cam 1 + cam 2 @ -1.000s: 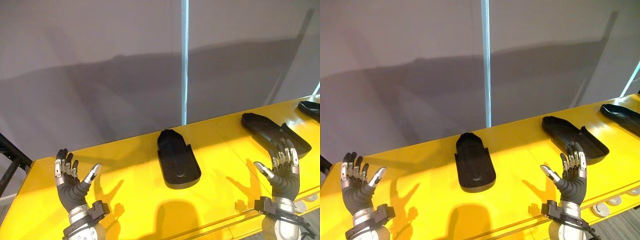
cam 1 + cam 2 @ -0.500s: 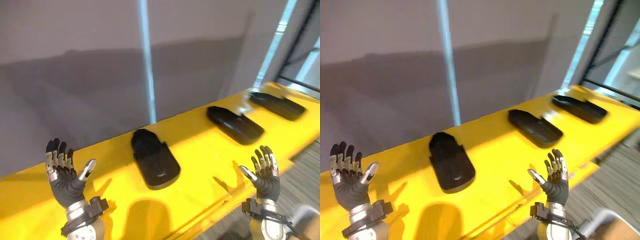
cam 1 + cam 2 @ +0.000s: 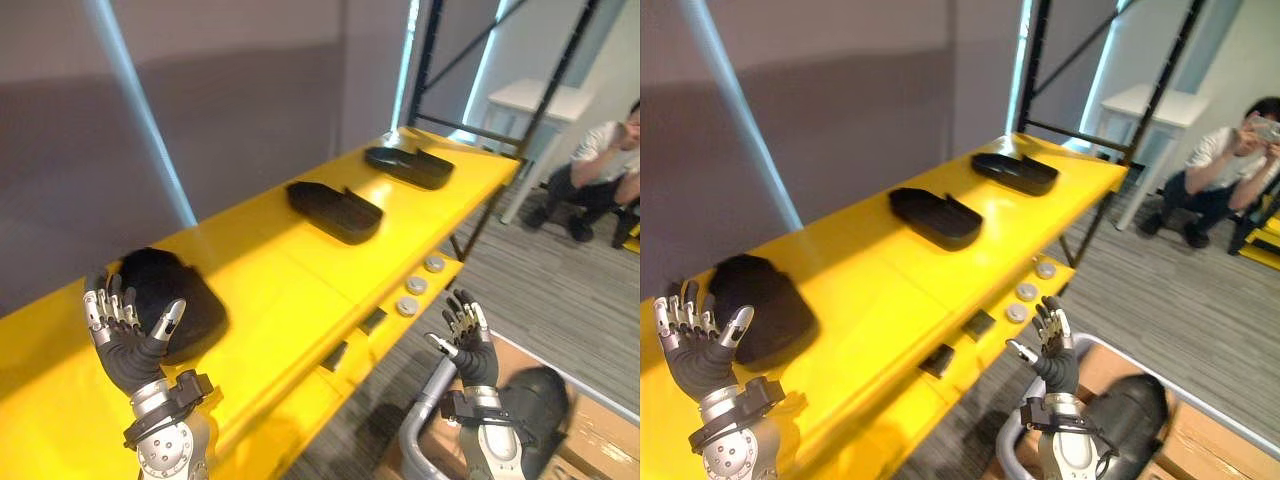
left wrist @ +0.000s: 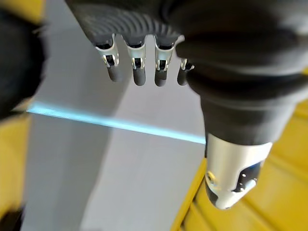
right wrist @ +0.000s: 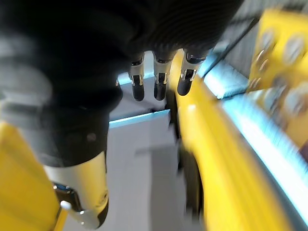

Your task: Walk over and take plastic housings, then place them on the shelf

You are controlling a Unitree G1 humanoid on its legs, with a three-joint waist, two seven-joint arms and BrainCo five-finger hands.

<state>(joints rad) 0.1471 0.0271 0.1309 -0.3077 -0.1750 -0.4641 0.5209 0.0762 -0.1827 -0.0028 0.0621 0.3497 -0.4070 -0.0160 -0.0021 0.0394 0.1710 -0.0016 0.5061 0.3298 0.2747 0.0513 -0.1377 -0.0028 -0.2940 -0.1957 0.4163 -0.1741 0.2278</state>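
On yellow shelf (image 3: 290, 285), three black housings (image 3: 335, 210) (image 3: 408, 166) (image 3: 170, 300) (person (image 3: 598, 170) crouched beyond); left robot hand (image 3: 128, 350), right robot hand (image 3: 470, 348) open-fingered, empty.

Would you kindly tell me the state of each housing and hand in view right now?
Near housing: lying on the yellow shelf, not held.
Middle housing: lying flat on the shelf, not held.
Far housing: lying near the shelf's far end.
Left hand: open, empty.
Right hand: open, empty.
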